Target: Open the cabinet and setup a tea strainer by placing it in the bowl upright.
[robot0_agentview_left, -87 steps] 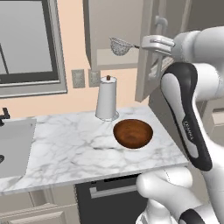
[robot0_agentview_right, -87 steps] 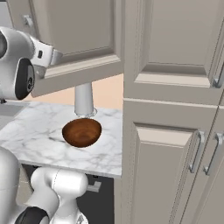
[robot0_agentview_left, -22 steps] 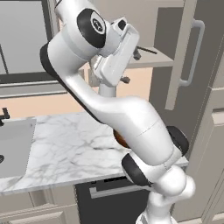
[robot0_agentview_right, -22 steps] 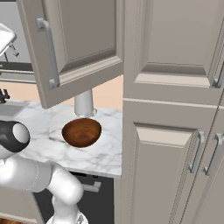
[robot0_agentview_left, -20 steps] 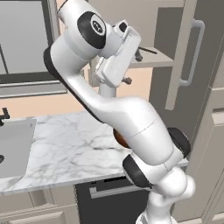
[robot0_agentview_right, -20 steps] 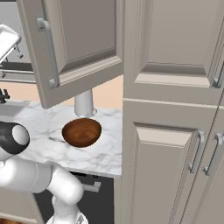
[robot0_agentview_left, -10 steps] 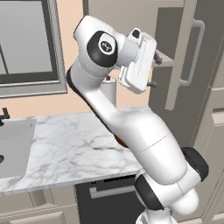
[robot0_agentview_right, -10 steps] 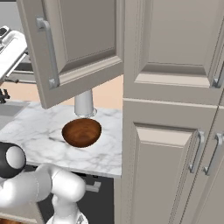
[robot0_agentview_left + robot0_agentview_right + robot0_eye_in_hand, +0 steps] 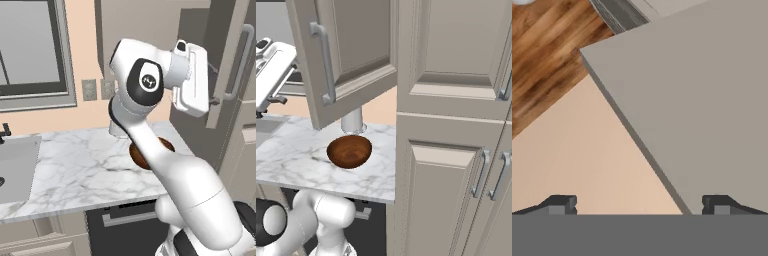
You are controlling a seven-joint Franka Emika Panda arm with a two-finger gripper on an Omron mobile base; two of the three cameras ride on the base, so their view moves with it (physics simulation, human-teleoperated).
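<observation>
A: Left base view. Taupe-grey wall cabinet door with vertical silver bar handle [image 9: 231, 70] swung open; white arm's hand raised beside it, possibly at the opening. Round reddish-brown wooden bowl [image 9: 166, 144] mostly hidden behind the arm.

B: Right base view. Bowl [image 9: 349, 151] on white marbled counter [image 9: 291, 160], below the open door, just before a white roll's base [image 9: 353, 121].

A: Hand view. Two-finger gripper [image 9: 639, 204] spread wide, holding nothing; grey cabinet panel ahead.

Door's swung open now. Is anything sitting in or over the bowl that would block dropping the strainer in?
Nothing visible does. In the right base view the bowl sits empty on the marble counter, with the open cabinet door above and behind it. The paper towel roll stands just behind it, not over it.
</observation>
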